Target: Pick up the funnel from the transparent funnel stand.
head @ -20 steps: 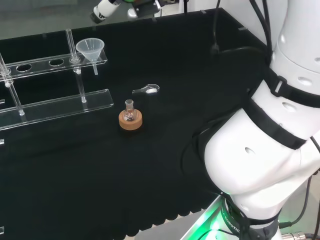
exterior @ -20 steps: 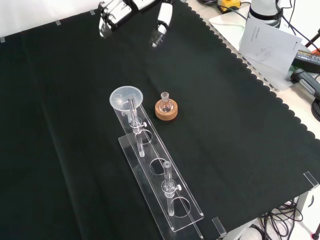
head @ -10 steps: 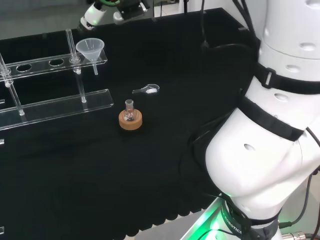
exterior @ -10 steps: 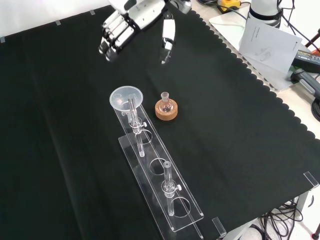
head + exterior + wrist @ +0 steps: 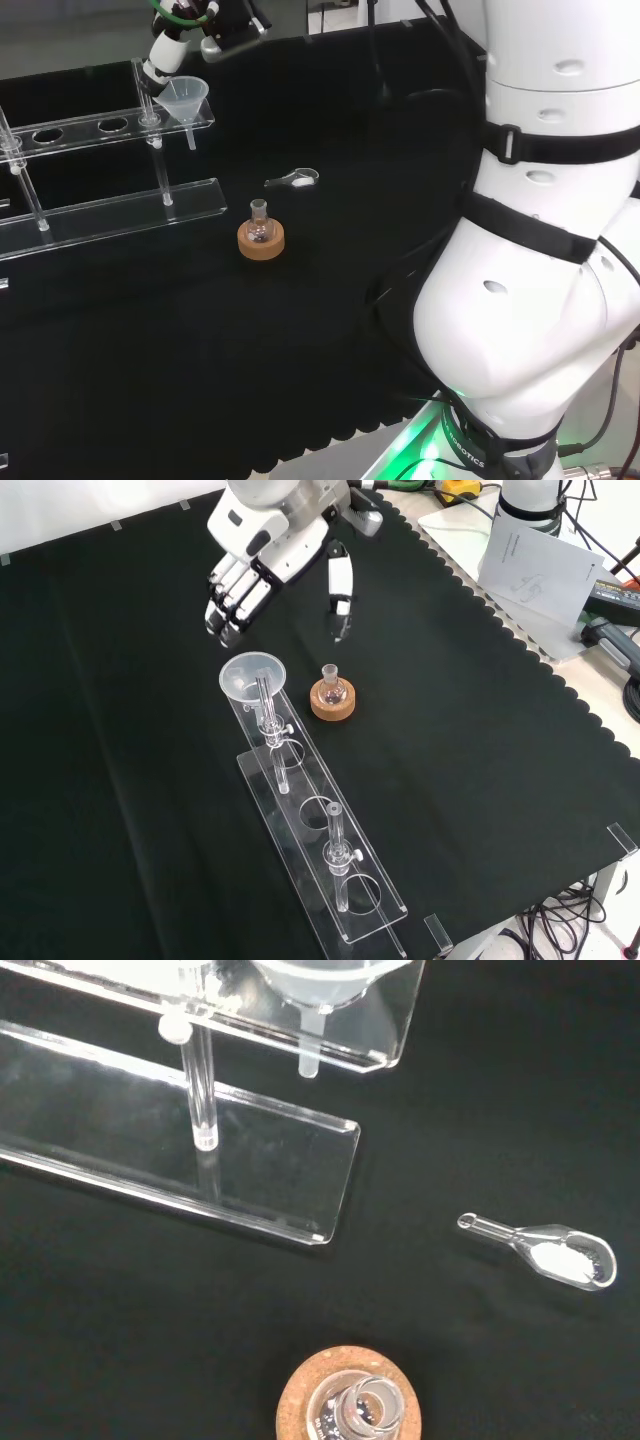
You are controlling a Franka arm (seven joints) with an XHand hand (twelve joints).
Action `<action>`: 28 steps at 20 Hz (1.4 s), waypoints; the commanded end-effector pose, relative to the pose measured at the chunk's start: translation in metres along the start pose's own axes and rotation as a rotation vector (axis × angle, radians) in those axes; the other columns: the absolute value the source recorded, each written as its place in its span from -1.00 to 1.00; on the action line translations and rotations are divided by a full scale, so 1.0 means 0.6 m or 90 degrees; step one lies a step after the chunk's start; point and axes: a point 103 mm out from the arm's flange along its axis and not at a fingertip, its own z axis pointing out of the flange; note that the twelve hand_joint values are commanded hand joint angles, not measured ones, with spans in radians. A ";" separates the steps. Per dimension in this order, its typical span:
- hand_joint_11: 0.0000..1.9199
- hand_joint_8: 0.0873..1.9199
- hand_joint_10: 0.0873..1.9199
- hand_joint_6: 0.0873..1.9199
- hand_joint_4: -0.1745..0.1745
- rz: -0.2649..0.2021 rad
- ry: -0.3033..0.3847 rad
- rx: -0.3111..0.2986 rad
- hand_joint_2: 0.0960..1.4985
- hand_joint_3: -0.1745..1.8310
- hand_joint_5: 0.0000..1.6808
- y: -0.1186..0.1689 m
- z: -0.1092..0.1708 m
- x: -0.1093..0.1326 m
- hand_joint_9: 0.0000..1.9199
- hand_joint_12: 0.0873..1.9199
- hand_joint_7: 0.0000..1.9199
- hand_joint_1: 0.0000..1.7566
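Over the black cloth (image 5: 480, 780), the arm's white links (image 5: 540, 250) loom at the right of the head view. The clear funnel stand (image 5: 335, 875) runs long across the bench. The hand (image 5: 260, 565) hovers just above its upper end in the front view, fingers spread and straight, grasping nothing. The funnel (image 5: 253, 675) sits in the stand's end hole, untouched. Beside it, a small flask (image 5: 331, 685) rests on a cork ring (image 5: 333, 705); nearby lies a little scoop (image 5: 560, 1253) with white powder.
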 end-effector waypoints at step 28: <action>-0.85 -1.00 -0.50 -1.00 0.18 0.011 -0.013 0.046 -0.07 -0.72 -1.00 0.095 0.055 -0.001 -1.00 0.60 -1.00 -0.35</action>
